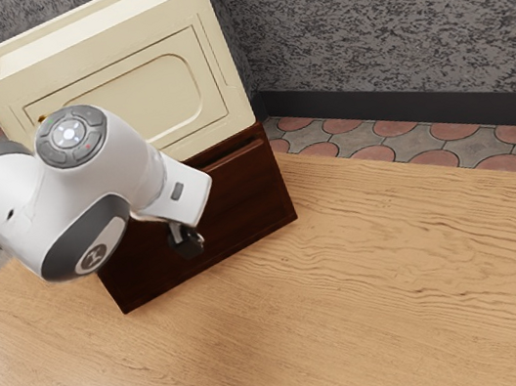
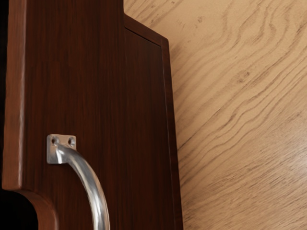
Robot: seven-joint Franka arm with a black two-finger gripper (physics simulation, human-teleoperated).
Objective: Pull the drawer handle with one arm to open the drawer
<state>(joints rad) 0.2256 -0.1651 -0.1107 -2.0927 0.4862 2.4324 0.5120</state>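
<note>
The black gripper [image 1: 187, 244] is in front of the dark brown drawer unit [image 1: 249, 199], angled down beside its front face. Whether it has hold of the handle cannot be told. In the wrist view a curved silver handle [image 2: 94, 191] stands out from the dark wooden drawer front [image 2: 84, 91]. One screwed mounting plate shows, and the far end of the handle runs out of the picture. Black space lies beyond the front's lighter edge; how far the drawer stands out is unclear.
A cream cabinet [image 1: 158, 96] with a raised rim rests above the brown unit. The wooden table [image 1: 382, 281] spreads around the unit's base and toward the exterior view's right. Behind the table are a tiled floor and a grey wall [image 1: 386, 13].
</note>
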